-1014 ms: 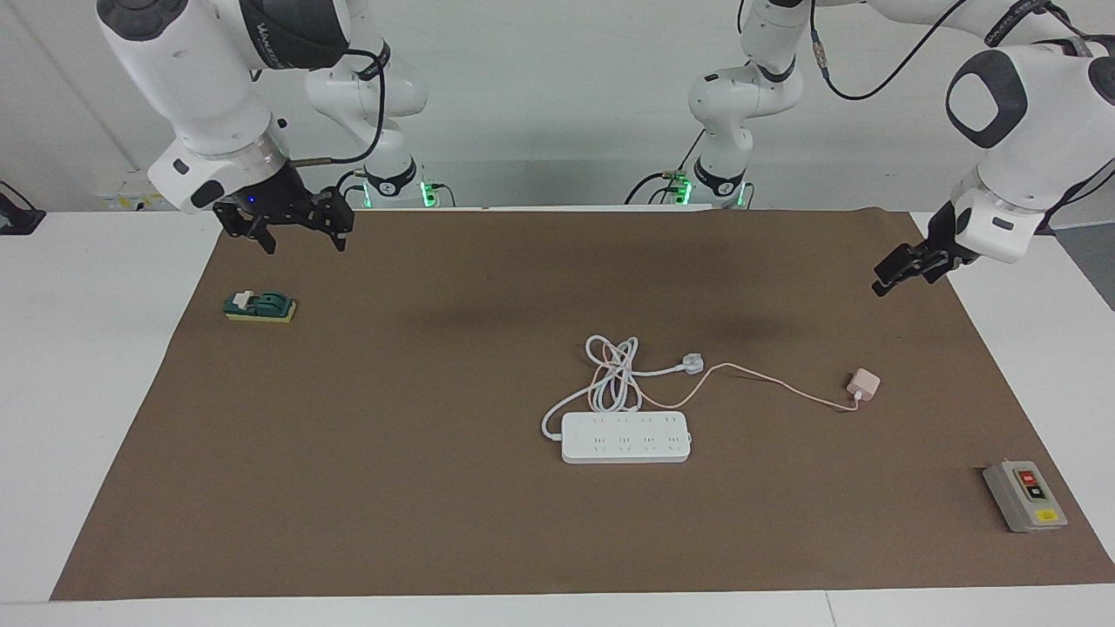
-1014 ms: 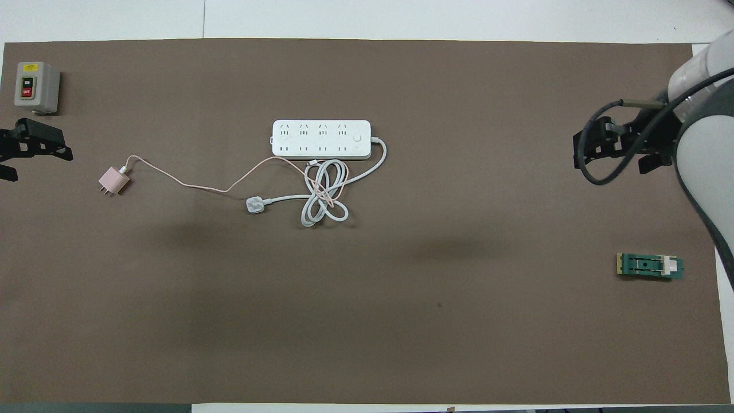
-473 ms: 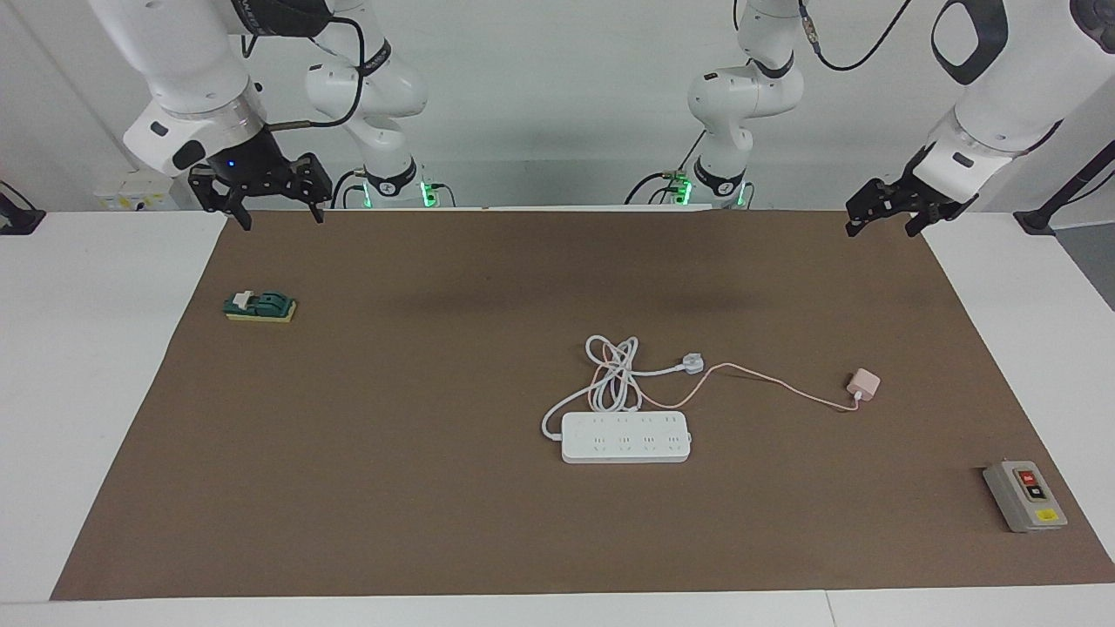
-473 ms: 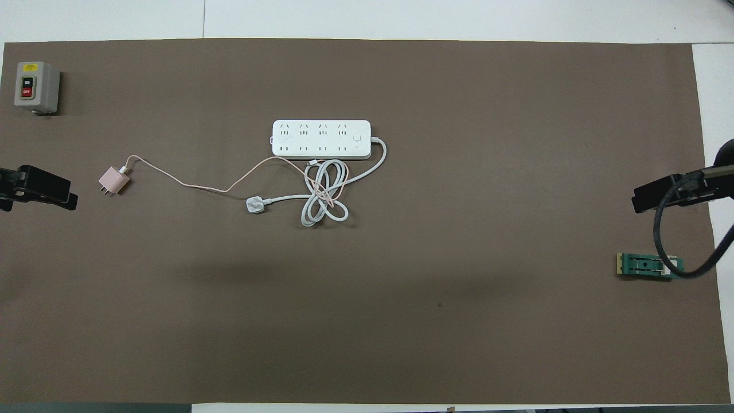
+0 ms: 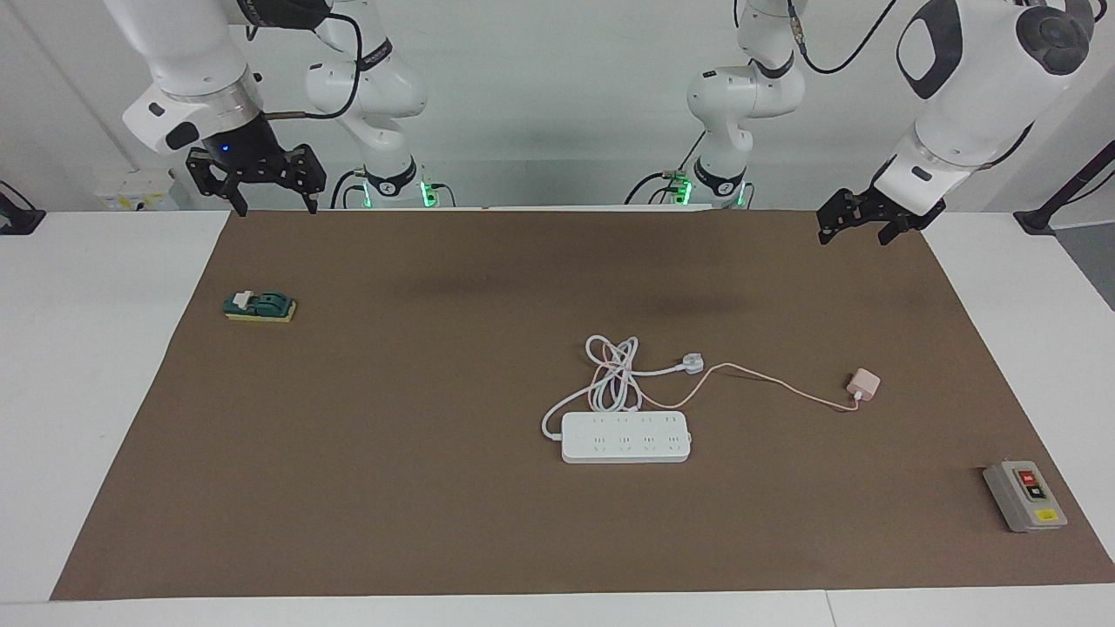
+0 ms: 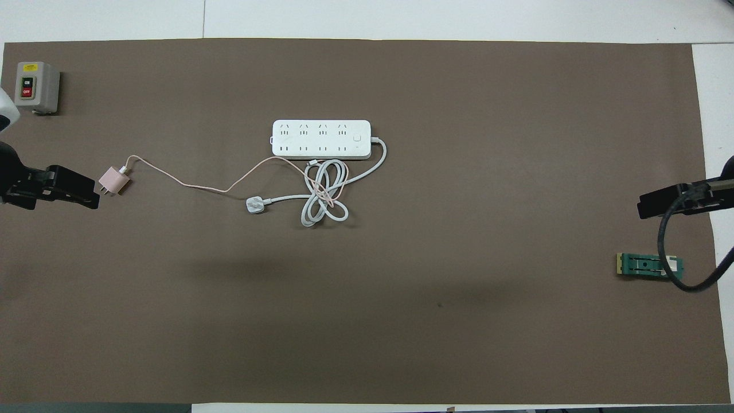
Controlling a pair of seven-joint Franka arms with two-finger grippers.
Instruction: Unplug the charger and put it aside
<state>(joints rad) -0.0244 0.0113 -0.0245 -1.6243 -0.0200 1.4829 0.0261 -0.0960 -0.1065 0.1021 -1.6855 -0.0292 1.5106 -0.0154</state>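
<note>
1. The surface (image 5: 348,488) in front of you is a white table under a brown mat, and everything on it lies flat and apart from both arms.
2. Your right gripper (image 5: 257,187) hangs in the air over the mat, about midway along the right arm's end, with its jaws spread apart and holding nothing. This arm waits.
3. Your left gripper (image 5: 858,222) is also raised, over the mat, about midway along the left arm's end. Its jaws stand open.
4. The white power strip (image 5: 625,436) lies mid-mat, every socket bare, its thick cord coiled just beside it.
5. The grey on/off switch box (image 5: 1024,496) and the green knife switch (image 5: 260,306) sit at opposite ends, well apart from the work.
6. The charger (image 5: 864,382) lies on the mat, well apart from the strip toward the left arm's end, with its prongs out in the open in the overhead view (image 6: 114,181). Its thin pink cable (image 5: 766,383) trails to the coil.
7. Judging from this, the unplugging and setting aside look done; nothing obvious is left for you.
</note>
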